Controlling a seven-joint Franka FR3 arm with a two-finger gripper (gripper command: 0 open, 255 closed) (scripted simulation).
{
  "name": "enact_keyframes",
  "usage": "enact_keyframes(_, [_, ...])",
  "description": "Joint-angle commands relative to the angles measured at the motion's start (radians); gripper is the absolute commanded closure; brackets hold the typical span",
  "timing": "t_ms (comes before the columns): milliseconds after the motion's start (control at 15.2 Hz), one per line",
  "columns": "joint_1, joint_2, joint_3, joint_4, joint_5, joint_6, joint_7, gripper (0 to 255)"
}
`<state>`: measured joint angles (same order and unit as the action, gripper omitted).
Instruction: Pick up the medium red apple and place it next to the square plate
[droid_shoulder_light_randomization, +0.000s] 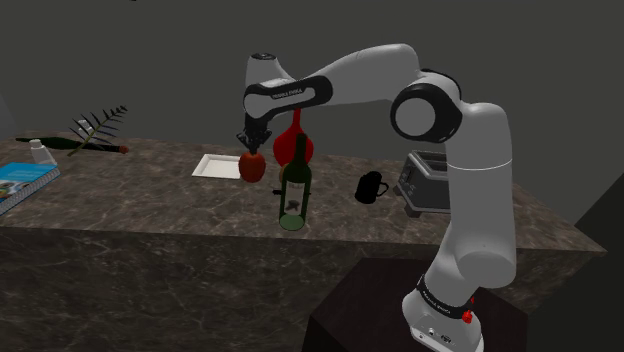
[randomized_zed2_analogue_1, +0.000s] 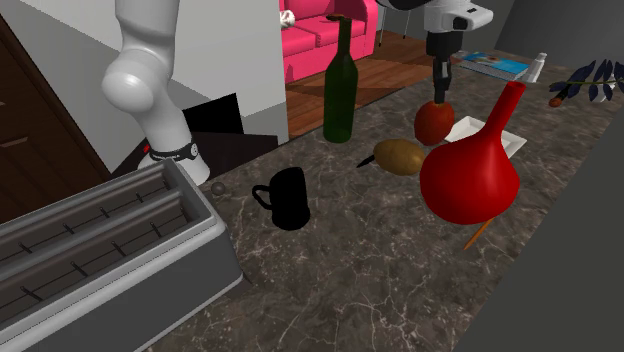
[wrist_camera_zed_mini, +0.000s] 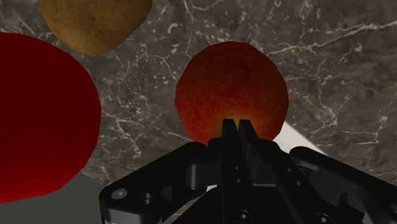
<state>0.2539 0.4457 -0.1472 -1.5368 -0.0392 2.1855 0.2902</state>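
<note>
Since the end effector (wrist_camera_zed_mini: 236, 125) is closed, seemingly empty, over the firm, smooth apple (wrist_camera_zed_mini: 232, 86), open it; grip the widest sides.

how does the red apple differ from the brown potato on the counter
The round red apple is near-spherical; the brown potato is oblong. The apple is red mottled with orange, the potato dull yellow-brown. The apple sits directly beyond the black end effector tips; the potato lies off to one side. They look similar in size.
</note>
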Motion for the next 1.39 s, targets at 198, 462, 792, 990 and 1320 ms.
enact_keyframes(198, [-0.001, 0.004, 0.0, -0.008, 0.0, 0.013, 0.0, 255])
enact_keyframes(462, [-0.001, 0.004, 0.0, -0.008, 0.0, 0.013, 0.0, 255])
enact_keyframes(792, [-0.001, 0.004, 0.0, -0.007, 0.001, 0.013, 0.0, 0])
enact_keyframes(990, [0.005, -0.031, -0.001, 0.005, -0.004, -0.035, 0.002, 0])
enact_keyframes(1320, [0.009, -0.059, -0.001, 0.022, -0.007, -0.081, 0.004, 0])
